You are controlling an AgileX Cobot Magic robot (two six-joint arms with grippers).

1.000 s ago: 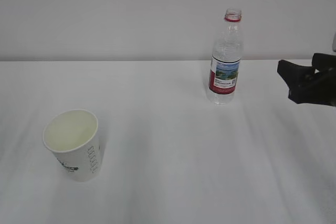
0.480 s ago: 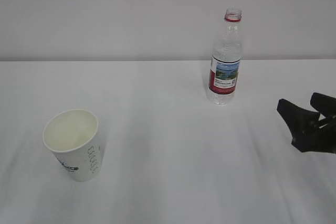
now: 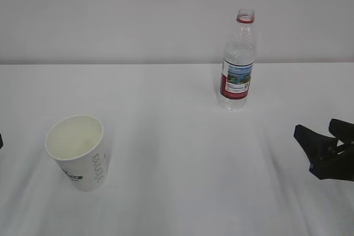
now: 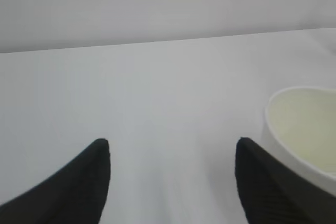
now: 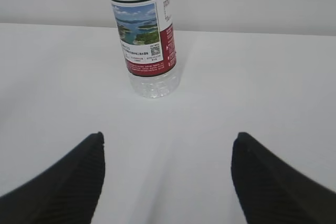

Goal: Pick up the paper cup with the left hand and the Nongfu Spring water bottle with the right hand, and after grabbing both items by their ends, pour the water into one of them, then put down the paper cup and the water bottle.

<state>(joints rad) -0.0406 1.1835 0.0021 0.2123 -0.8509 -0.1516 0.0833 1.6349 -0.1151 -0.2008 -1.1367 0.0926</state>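
Paper cup (image 3: 76, 152) stands upright, front left of white surface (image 3: 177, 136), mouth up, ready for pouring. Nongfu Spring water bottle (image 3: 238, 62) stands back right of centre, cap off. Left gripper (image 4: 173, 182) spread wide, empty, cup beside its right finger. Right gripper (image 5: 168, 177) spread wide, empty, facing bottle to grab it.

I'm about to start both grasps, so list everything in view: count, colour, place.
paper cup: one, white with cream inside, upright, front left of the table.
water bottle: one, clear with red-white label, no cap, upright at the back, right of centre.
table: one, white, bare apart from those two.
wall: pale grey, behind the table.
left gripper: black, open, cup just to its right.
right gripper: black, open, empty, short of the bottle.
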